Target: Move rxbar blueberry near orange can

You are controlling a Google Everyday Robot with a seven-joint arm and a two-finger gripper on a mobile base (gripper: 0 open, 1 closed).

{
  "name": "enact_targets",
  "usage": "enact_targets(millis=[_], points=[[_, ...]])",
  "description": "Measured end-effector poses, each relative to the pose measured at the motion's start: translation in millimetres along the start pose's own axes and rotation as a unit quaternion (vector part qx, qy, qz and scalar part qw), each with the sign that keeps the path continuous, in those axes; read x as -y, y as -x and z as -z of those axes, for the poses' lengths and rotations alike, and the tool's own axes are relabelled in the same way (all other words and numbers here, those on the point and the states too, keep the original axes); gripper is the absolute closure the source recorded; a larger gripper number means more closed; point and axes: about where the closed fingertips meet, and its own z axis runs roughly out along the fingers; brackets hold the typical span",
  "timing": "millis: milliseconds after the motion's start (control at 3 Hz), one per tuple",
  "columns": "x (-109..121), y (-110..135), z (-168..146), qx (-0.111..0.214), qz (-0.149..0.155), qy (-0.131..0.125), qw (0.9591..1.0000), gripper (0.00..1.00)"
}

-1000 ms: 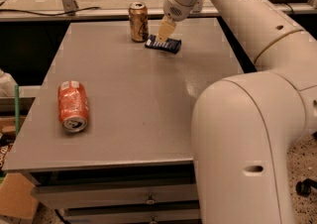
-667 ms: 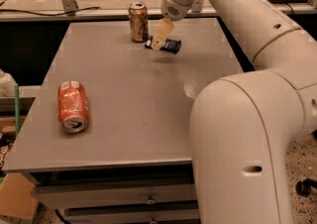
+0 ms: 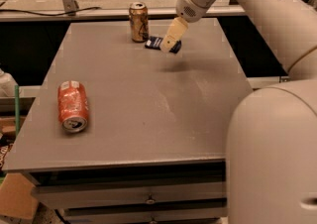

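The rxbar blueberry (image 3: pixel 154 43) is lying just to the right of the orange can (image 3: pixel 138 21), close beside it with a sliver of table (image 3: pixel 148 104) showing between them. It is looking flat on the surface rather than lifted. The gripper (image 3: pixel 169 42) is hanging to the right of the orange can as well, directly over the middle of the bar and hiding part of it. It is open and free of the wrapper.

Judging by the layout, the placement is looking as good as done, so the danger is lying in the exit. I am seeing 1 main risk. If the gripper is swinging left on its way out, it is risking a knock to the orange can, which is standing upright near the far edge of the table and is probably tipping or rolling easily. A straight vertical lift, away from the orange can, is looking safest. The red can (image 3: pixel 73 106), lying on its side well to the front-left of the orange can, is posing no threat.
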Motion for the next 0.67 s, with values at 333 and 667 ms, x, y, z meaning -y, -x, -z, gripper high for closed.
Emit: enact_targets(millis=[333,667], points=[[7.9,-44.8,32.0,0.036,-0.036,-0.003,0.9987,0.00],[23.0,-83.4,65.5,0.071,-0.065,-0.009,0.9953,0.00]])
